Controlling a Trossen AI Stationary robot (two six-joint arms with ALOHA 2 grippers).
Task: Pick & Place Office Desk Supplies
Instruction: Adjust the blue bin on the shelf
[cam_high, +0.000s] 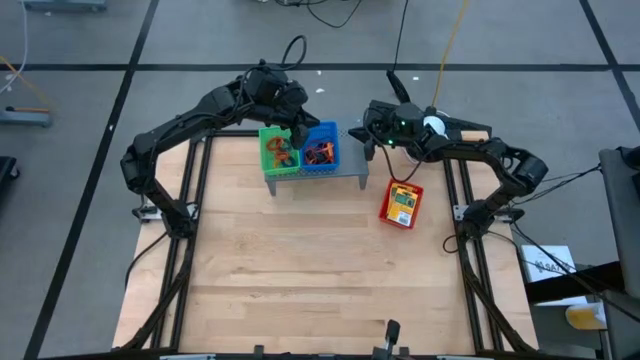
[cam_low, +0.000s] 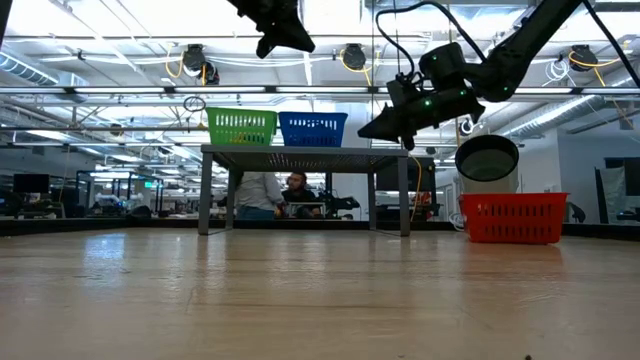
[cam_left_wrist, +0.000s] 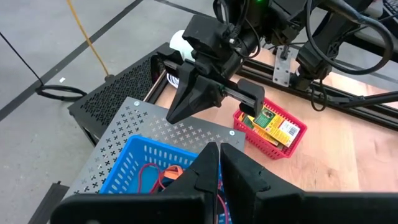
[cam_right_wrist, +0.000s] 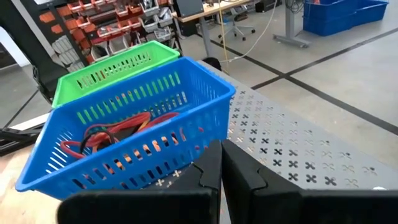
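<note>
Up top, grey perforated shelf (cam_high: 345, 176) stands at the far edge of the table (cam_high: 300, 270) — landmark for everything. On the shelf: green tray (cam_high: 277, 150) and blue tray (cam_high: 320, 148), side by side, touching. Red and black cables lie in the blue tray; orange and dark bits in the green tray, too small to name. Red tray (cam_high: 401, 205) sits on the table just right of the shelf, yellow packets (cam_left_wrist: 273, 122) inside. Left pincer (cam_left_wrist: 217, 163) hovers above the shelf over the blue tray, fingers together, holding nothing. Right pincer (cam_high: 372, 137) hangs over the shelf's right end — fingers together, empty.
</note>
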